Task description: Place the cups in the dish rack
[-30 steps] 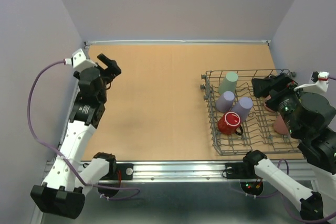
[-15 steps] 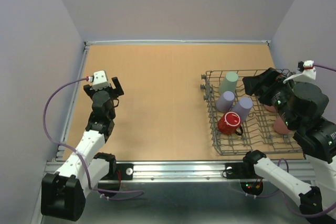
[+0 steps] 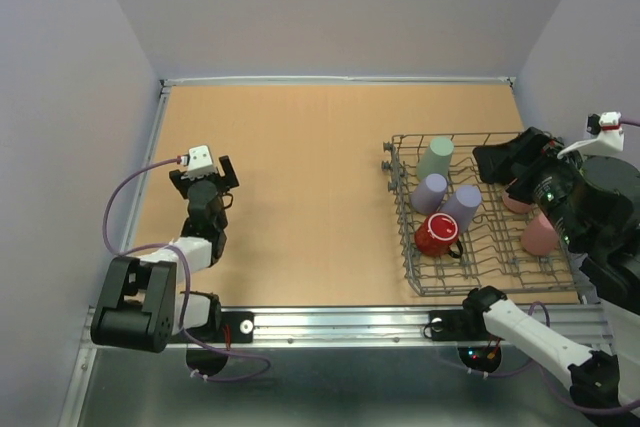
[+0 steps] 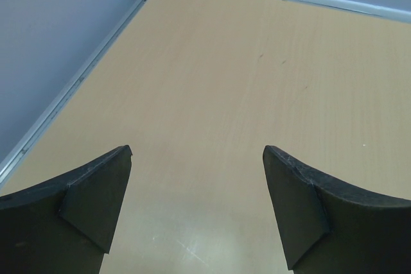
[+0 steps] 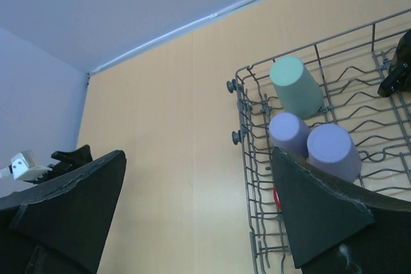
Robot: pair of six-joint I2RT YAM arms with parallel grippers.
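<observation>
Illumination is bright, even and diffuse in all three views; shadows are faint and soft-edged. The top view is sharp throughout. In the left wrist view the table (image 4: 212, 81) carries a pale sheen near the bottom edge. The fingers (image 4: 83, 203) of the left gripper (image 4: 197, 158) render dark and slightly soft.

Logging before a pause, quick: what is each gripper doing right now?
Left gripper: open, holding nothing.
Right gripper: open, holding nothing.

Open tabletop (image 3: 300, 177) flanks the dish rack (image 3: 490, 252); cups (image 3: 430, 192) crowd its left end.
</observation>
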